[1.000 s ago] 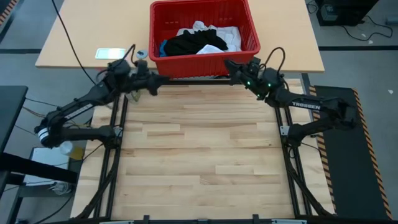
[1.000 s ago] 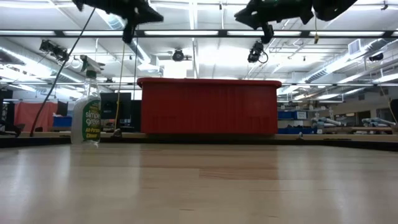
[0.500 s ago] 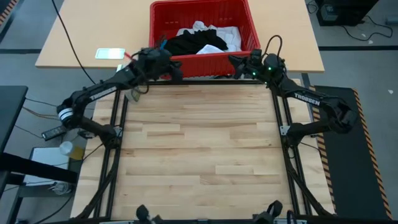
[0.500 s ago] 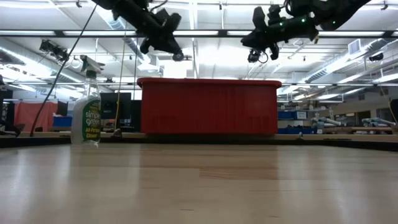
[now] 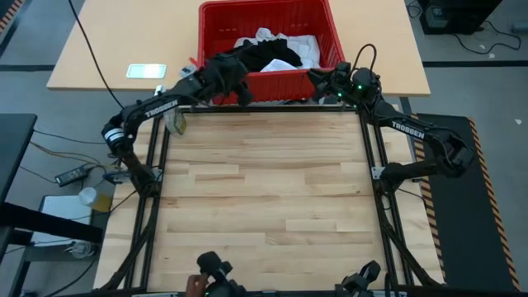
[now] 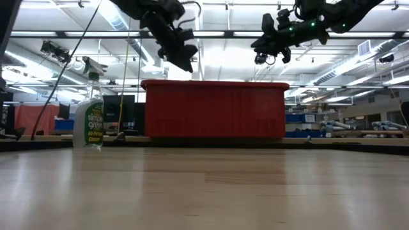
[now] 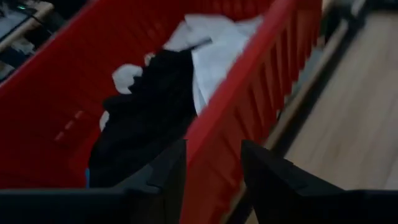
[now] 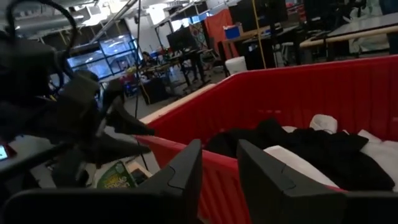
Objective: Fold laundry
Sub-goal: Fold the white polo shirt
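The red basket (image 5: 271,41) stands beyond the table's far edge. In it lies the laundry: a black garment (image 5: 262,56) heaped on a white one (image 5: 290,45). The left wrist view also shows a sliver of blue cloth (image 7: 87,178). My left gripper (image 5: 239,87) hangs open over the basket's near wall toward its left end, one finger on each side of the rim (image 7: 249,87) and clear above it in the low view (image 6: 182,57). My right gripper (image 5: 318,76) hovers open at the basket's near right corner and points level across the basket (image 8: 219,168).
The bare wooden tabletop (image 5: 264,190) lies between the arms. A green spray bottle (image 6: 89,118) stands at the far left, by the left arm. A flat white card (image 5: 146,71) rests on the tan table behind. Dark equipment (image 5: 210,280) shows at the near edge.
My left gripper has swung from the far left corner toward the right and the far edge, out over the basket's near wall, and has rolled as it went. My right gripper has moved toward the far edge, up to the basket's near right corner. The laundry has not moved.
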